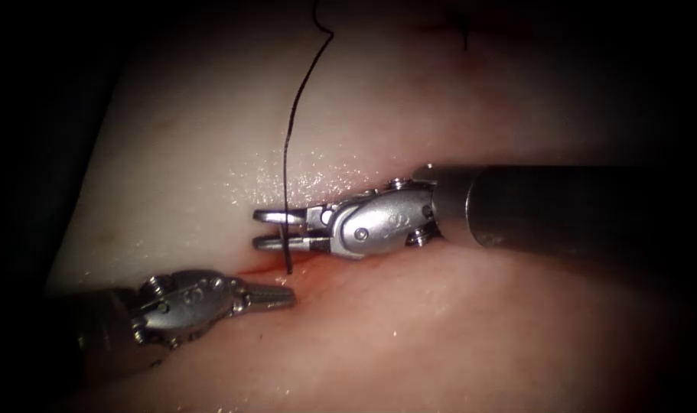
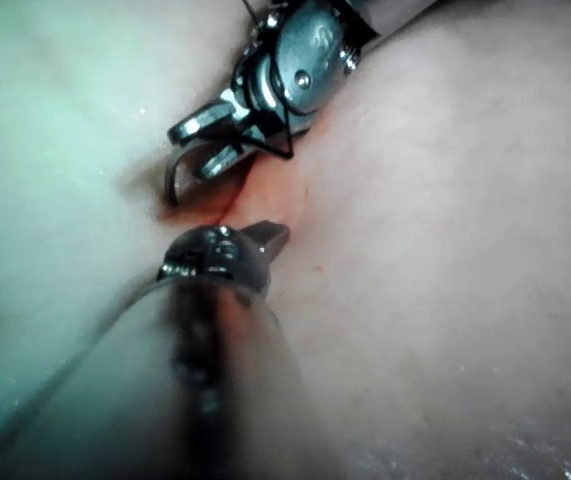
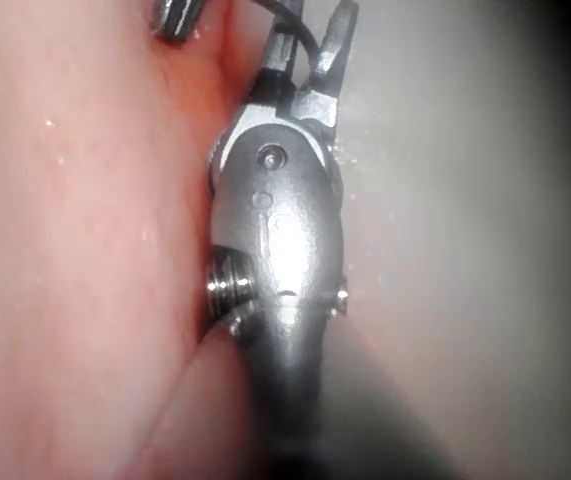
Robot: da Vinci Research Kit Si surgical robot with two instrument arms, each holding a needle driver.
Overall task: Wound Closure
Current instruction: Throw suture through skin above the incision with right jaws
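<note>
The right arm's tool (image 1: 275,229) reaches in across the tissue (image 1: 455,329) from the right, its fingers (image 1: 270,216) parted by a slim gap just above the cut (image 1: 317,268). A dark thread (image 1: 294,115) comes down from the far edge of the tissue, runs through that gap and ends at the cut just below the fingers, where red fluid (image 1: 268,269) stains the wound line. The fingers sit around the thread rather than pinching it, as far as I can see.

From the left arm's camera the right tool (image 2: 205,145) shows the same parted fingers (image 2: 197,124), with a dark loop of thread (image 2: 283,135) hanging off them. A thin dark curved piece (image 2: 169,180) bends down from them toward the cut; I cannot tell whether that is the needle or more thread.

The left arm's tool (image 1: 283,296) lies low at the left, pointing right, its fingers (image 1: 271,294) pressed together with nothing between them, the tip resting at the reddened cut just below the thread's lower end. In its own camera the left tool's closed tip (image 2: 265,238) sits right at the red crease.

From the right arm's camera the right tool's fingers (image 3: 340,45) stand apart with the thread (image 3: 290,15) curving across between them.
</note>
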